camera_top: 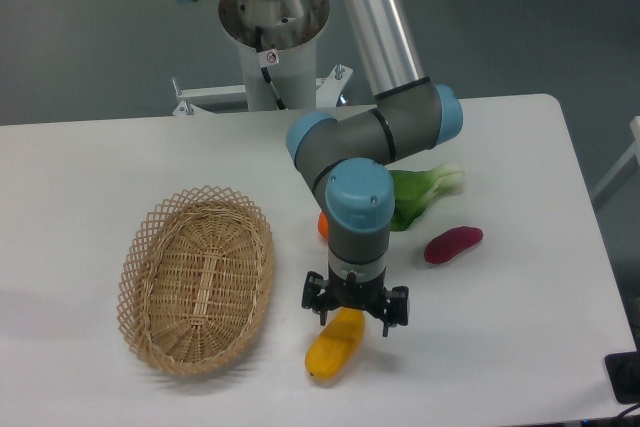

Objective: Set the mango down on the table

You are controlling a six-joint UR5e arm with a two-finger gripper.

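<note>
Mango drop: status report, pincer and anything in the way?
Pincer open, just above the mango. Mango lying on the table, right of the basket. Nothing crowding it.

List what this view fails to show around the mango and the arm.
- Orange fruit: mostly hidden behind the arm.
- Mango: upper end covered by the tool; contact cannot be told.
- Leafy green: left part hidden by the arm.
</note>
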